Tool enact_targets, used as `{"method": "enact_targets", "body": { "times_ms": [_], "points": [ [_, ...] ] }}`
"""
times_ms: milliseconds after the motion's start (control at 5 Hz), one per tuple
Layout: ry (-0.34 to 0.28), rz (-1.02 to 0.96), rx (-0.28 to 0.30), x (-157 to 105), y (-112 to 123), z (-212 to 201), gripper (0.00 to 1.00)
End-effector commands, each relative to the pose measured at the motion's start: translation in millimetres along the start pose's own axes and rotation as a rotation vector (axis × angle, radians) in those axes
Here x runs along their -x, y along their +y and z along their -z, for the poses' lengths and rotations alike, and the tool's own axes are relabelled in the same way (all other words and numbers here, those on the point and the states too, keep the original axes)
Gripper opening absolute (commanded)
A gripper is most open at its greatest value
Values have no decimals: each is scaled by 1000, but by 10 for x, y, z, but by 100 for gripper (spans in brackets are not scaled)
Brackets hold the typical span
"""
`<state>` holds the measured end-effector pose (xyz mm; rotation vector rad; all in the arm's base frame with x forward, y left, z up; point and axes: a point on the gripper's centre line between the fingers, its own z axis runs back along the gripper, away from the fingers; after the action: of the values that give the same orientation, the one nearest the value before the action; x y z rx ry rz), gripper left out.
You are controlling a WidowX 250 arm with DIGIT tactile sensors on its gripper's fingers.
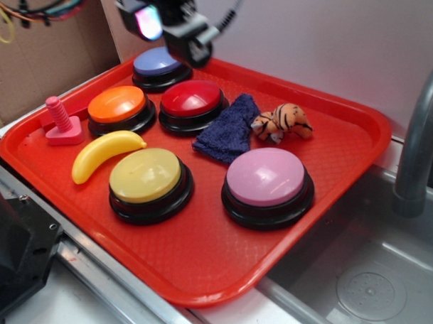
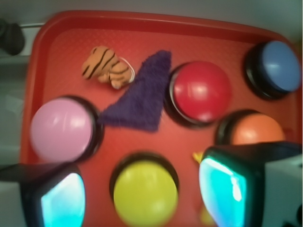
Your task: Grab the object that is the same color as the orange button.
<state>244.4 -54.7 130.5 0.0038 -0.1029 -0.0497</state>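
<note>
A small plush tiger (image 1: 282, 121), orange with black stripes, lies on the red tray (image 1: 199, 254) at the back right, next to a dark blue cloth (image 1: 228, 128). In the wrist view the tiger (image 2: 106, 67) is at the upper left. The orange button (image 1: 117, 105) sits at the tray's left; in the wrist view it (image 2: 258, 130) is partly behind my right finger. My gripper (image 1: 168, 25) hangs high above the tray's middle. It is open and empty; its fingers (image 2: 64, 198) frame the yellow button (image 2: 144, 194).
A red button (image 1: 191, 103), a pink button (image 1: 267, 181) and a yellow button (image 1: 148, 179) stand on the tray. A yellow banana (image 1: 103, 154) and a pink screw toy (image 1: 61, 124) lie at the left. A sink (image 1: 369, 281) and faucet (image 1: 420, 141) are on the right.
</note>
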Motion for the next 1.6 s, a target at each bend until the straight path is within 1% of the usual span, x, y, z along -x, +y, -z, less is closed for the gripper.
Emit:
{"method": "enact_targets", "body": {
  "times_ms": [0, 200, 400, 600, 800, 1000, 1200, 1400],
  "points": [
    [-95, 21, 12, -628, -243, 323, 100],
    [-82, 46, 2, -765, -305, 538, 100],
    [-45, 91, 2, -829, -374, 740, 100],
    [-11, 106, -8, -839, -437, 906, 100],
    [16, 101, -13, -864, -446, 1003, 100],
    [17, 67, 3, -894, -397, 1052, 100],
    [2, 39, 20, -885, -370, 1024, 0],
    [1, -10, 33, -830, -304, 855, 0]
  ]
}}
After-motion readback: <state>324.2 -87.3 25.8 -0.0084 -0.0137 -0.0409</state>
